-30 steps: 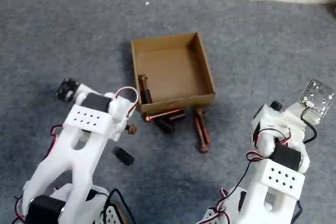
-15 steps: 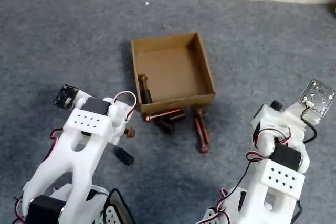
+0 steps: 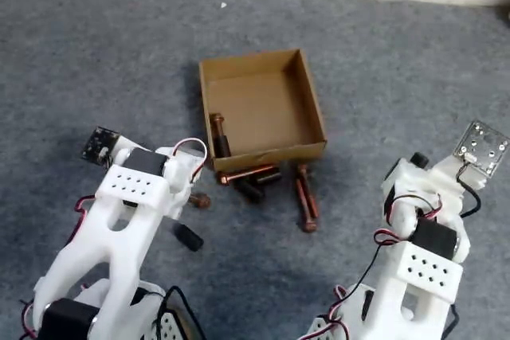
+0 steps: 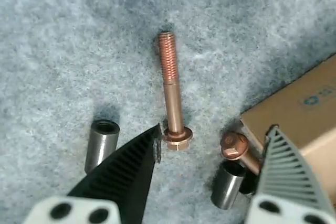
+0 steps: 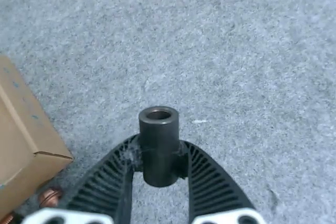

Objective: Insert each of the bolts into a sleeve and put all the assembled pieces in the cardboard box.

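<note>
High view: we see the cardboard box (image 3: 271, 154) at 12 o'clock from the table's middle. One sleeved bolt (image 3: 217, 134) already lies inside, against its 9 o'clock wall.
Left arm change: over the last second it has swung slightly and settled. The bolt head beside it barely shifted.
Left gripper (image 4: 215, 129): fingers spread wide and empty, hanging over the carpet (image 4: 63, 35).
Loose bolt (image 4: 172, 95): flat on the carpet at 7 o'clock from the box. Its head is almost touching one finger; it is not gripped.
Spare sleeve (image 4: 102, 139): lying just beside that bolt's head.
Right gripper (image 5: 158, 149): unchanged, at 4 o'clock from the box. It pinches the held sleeve (image 5: 158, 129) upright, open bore up.
Pile (image 3: 249, 179): more bolts and sleeves lie against the box's 6 o'clock wall.
Meaning: we judge the left arm has lined up on the loose bolt and next needs to close on its shank. The right arm waits with a sleeve to receive it. Most pieces remain outside the box.
</note>
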You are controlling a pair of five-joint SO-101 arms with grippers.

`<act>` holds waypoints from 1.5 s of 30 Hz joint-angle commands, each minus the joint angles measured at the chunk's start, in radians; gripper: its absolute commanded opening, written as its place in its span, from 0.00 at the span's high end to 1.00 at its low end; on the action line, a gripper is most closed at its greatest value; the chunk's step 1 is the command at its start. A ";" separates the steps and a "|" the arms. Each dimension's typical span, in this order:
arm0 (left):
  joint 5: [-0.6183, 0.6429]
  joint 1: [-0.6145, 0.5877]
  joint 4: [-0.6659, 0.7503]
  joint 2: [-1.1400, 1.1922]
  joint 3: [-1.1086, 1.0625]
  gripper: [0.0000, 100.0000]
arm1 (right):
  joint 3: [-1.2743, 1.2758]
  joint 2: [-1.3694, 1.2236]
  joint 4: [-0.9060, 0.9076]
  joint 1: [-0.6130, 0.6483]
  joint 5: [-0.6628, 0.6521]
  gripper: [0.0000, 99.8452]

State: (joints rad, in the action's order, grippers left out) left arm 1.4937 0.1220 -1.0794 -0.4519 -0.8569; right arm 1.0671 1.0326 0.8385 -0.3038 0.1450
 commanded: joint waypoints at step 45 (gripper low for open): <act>-2.647 -0.050 -0.052 0.196 0.205 0.70 | 0.027 0.021 -0.082 -0.002 0.002 0.99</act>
State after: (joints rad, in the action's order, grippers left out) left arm -1.1362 0.0575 -1.1270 -0.3445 -0.7495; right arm 1.1009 1.0326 0.7864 -0.3038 0.1450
